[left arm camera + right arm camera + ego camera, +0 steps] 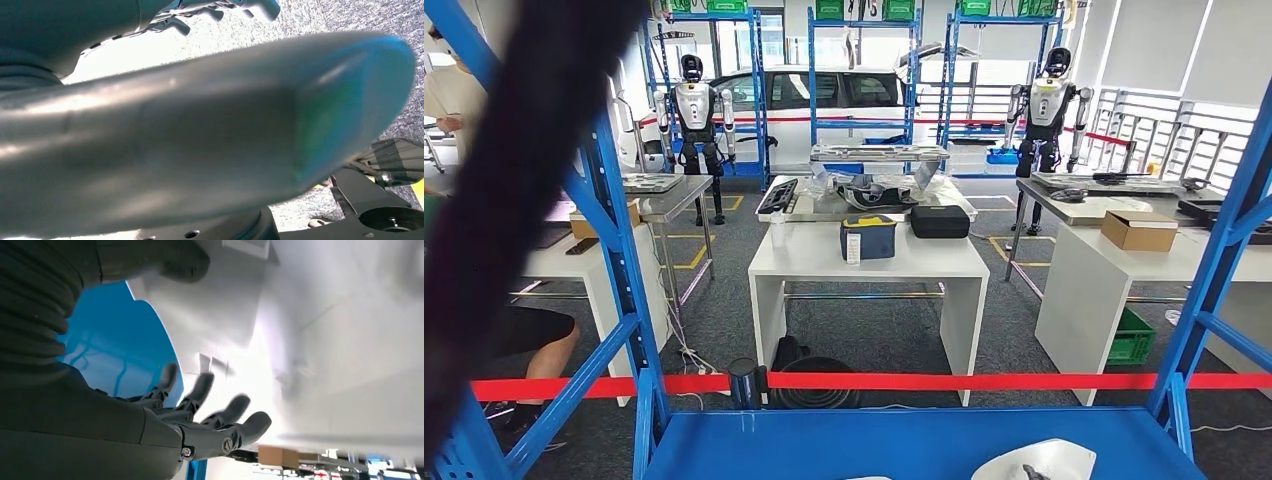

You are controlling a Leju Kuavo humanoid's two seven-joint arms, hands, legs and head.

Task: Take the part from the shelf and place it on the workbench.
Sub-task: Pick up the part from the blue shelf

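**One white part at the near edge of the blue shelf, right hand spread beside it**

One white part (1034,460) lies on the blue shelf (904,440), at the right end of its near edge, with something dark on it that is too small to tell. The right wrist view shows what the head view does not. There the right hand (200,415) has its fingers (235,412) stretched out and apart, closed on nothing. The part (310,340) is just beyond them, and whether they touch it cannot be told.

In the left wrist view the left hand (200,12) sits behind one big blurred grey shape (200,140). Whether the hand grips it cannot be told. In the head view a dark blurred band (514,200) crosses the left side.

Past the shelf runs one red tape (984,381). Beyond it stands a white table (869,262) carrying three things. A blue-grey case (869,237) is at the middle, a black case (940,221) is at its back right, and a small white bottle (777,230) is at its left edge. Both cases are closed.

Behind that is a metal workbench (804,212) bearing several parts. To the right, one cardboard box (1138,230), closed, sits on another white table (1084,260). One green crate (1132,338) stands beneath that table, its contents hidden. A person (534,340) sits at the left.

Farthest off stand two humanoid robots (695,105) (1048,105), with a white car (824,95) between them.
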